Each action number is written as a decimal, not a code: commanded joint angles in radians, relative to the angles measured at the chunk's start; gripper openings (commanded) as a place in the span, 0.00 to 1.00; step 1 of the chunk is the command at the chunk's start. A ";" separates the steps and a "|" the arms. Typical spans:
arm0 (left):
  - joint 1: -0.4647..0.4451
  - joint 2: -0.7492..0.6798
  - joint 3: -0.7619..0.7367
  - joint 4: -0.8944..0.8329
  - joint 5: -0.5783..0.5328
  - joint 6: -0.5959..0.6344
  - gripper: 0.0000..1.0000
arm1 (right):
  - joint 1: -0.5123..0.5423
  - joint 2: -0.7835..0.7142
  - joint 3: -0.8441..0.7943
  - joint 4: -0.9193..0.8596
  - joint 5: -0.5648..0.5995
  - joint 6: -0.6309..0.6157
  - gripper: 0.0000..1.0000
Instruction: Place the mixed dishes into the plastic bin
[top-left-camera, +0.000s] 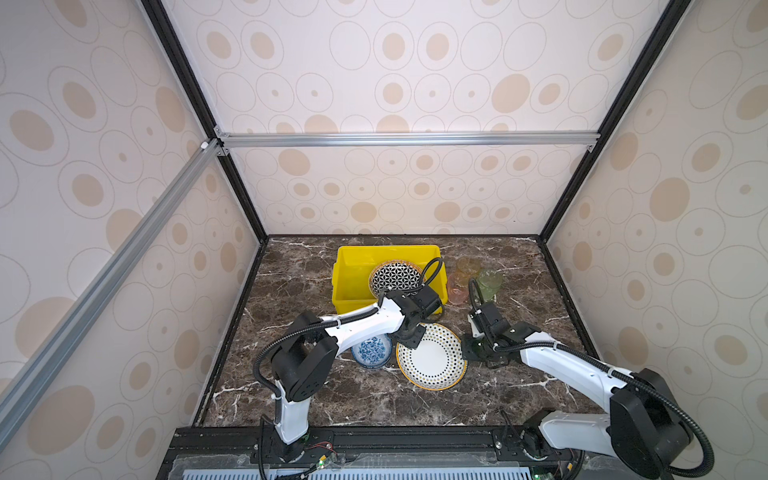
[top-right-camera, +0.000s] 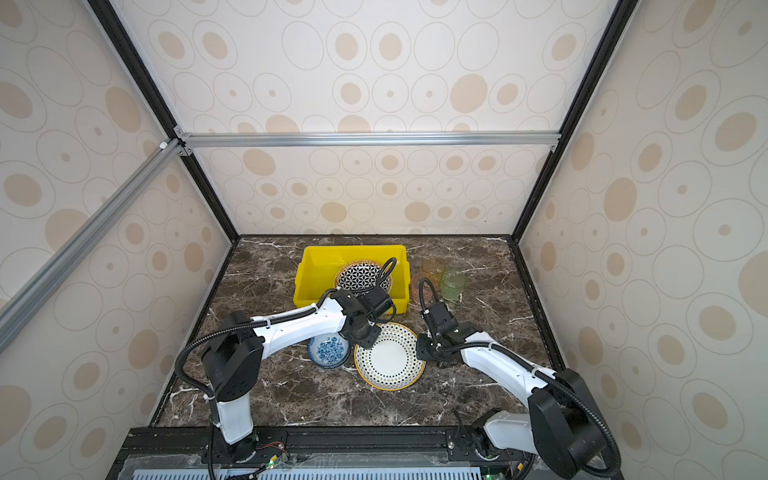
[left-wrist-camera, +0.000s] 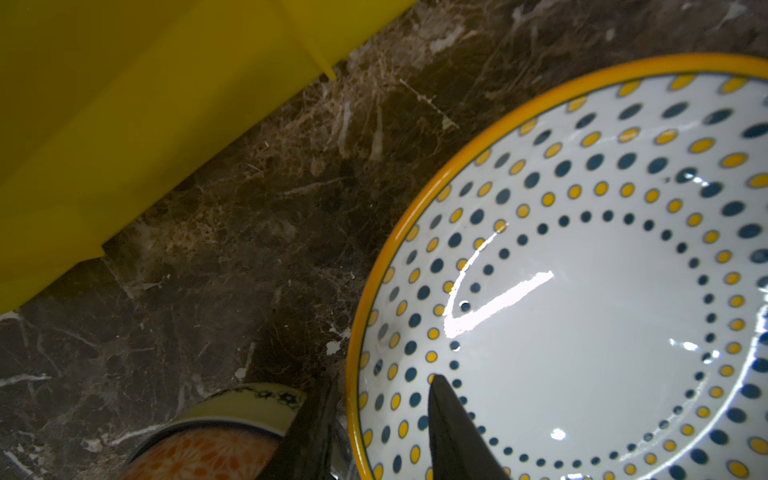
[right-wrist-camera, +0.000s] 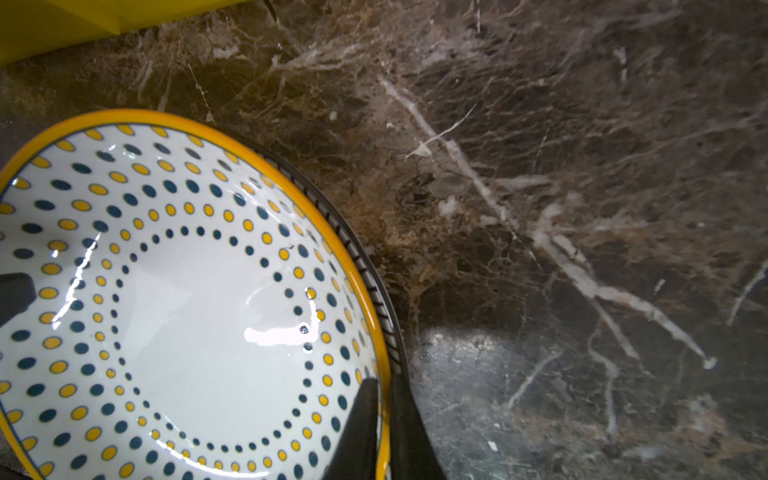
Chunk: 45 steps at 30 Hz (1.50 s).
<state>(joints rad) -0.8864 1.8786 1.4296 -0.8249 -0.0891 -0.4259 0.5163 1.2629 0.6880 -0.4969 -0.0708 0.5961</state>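
In a top view's lower centre, the right gripper (right-wrist-camera: 384, 386) clamps the dotted plate (top-left-camera: 432, 357) while the left gripper (left-wrist-camera: 382, 384), jaws apart, straddles its opposite rim, presumably to share the lift.

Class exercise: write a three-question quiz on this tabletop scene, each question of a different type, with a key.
1. True or false: the dotted plate lies inside the yellow bin.
2. How many cups stand on the table beside the bin? A) two B) three C) four
3. Fill in the blank: the right gripper is shut on the dotted plate's ____.
Key: 1 false; 2 B; 3 rim.
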 joint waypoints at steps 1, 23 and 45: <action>0.013 0.024 0.018 -0.018 0.009 -0.009 0.38 | 0.014 0.017 -0.036 -0.025 -0.021 0.016 0.11; 0.063 0.032 -0.001 0.003 0.064 -0.026 0.23 | 0.018 0.004 -0.052 -0.017 -0.018 0.024 0.11; 0.080 0.054 0.003 0.004 0.082 -0.018 0.20 | 0.024 0.005 -0.050 -0.005 -0.018 0.035 0.11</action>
<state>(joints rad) -0.8181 1.9244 1.4292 -0.7910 0.0132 -0.4438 0.5190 1.2541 0.6670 -0.4698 -0.0776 0.6136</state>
